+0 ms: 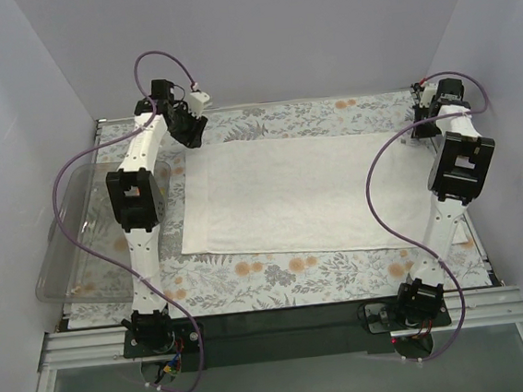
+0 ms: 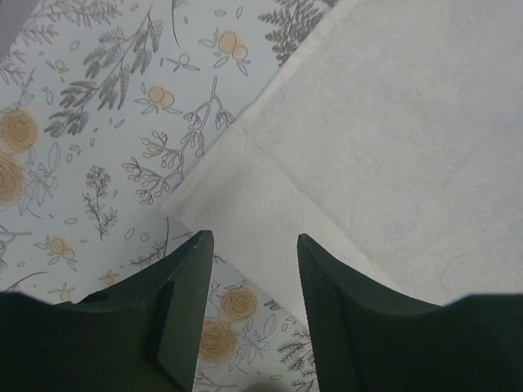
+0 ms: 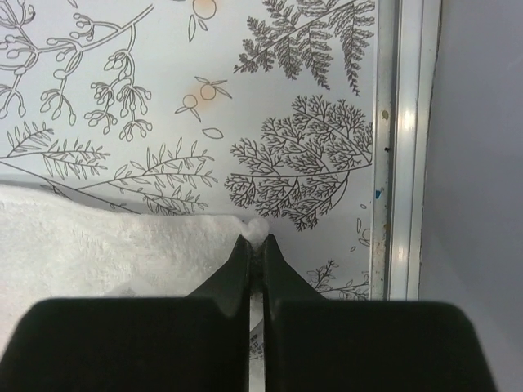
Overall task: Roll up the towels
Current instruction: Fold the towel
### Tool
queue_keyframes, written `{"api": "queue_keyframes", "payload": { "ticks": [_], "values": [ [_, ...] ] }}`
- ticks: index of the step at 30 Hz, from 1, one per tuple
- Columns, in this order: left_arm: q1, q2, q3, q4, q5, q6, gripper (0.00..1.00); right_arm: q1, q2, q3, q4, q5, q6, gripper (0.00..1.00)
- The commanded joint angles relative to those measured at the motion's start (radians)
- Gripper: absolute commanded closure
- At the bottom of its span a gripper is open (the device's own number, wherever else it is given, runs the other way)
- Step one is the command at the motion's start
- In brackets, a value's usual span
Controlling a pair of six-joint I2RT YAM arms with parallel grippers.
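The towel (image 1: 289, 193) lies flat in the middle of the cover (image 1: 250, 271). My right gripper (image 3: 255, 242) is closed on its far right corner. The left gripper (image 2: 252, 243) hangs open over the far left corner, holding nothing. I judge this the grasping step: next the left must close. The rail (image 3: 400, 147) is just right of the towel; on its near side there is bare cover.

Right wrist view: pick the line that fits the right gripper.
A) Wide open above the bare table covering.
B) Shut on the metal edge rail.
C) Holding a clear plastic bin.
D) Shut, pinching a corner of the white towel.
D: the right gripper has its jaws pressed together, with a tuft of the white towel corner poking out at their tips.
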Motion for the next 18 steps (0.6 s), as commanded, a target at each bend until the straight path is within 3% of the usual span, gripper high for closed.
{"api": "queue_keyframes", "payload": {
  "ticks": [1,14,18],
  "values": [
    [0.011,-0.021,-0.044,-0.038,-0.073,0.048,0.58,0.000,-0.073,-0.040,-0.052,-0.011,-0.040,0.99],
    [0.076,-0.081,-0.259,0.292,-0.116,-0.004,0.54,0.014,-0.133,-0.112,-0.064,-0.019,-0.082,0.99],
    [0.082,-0.049,-0.240,0.354,-0.099,-0.065,0.53,0.020,-0.139,-0.115,-0.066,-0.014,-0.078,0.99]
  ]
}}
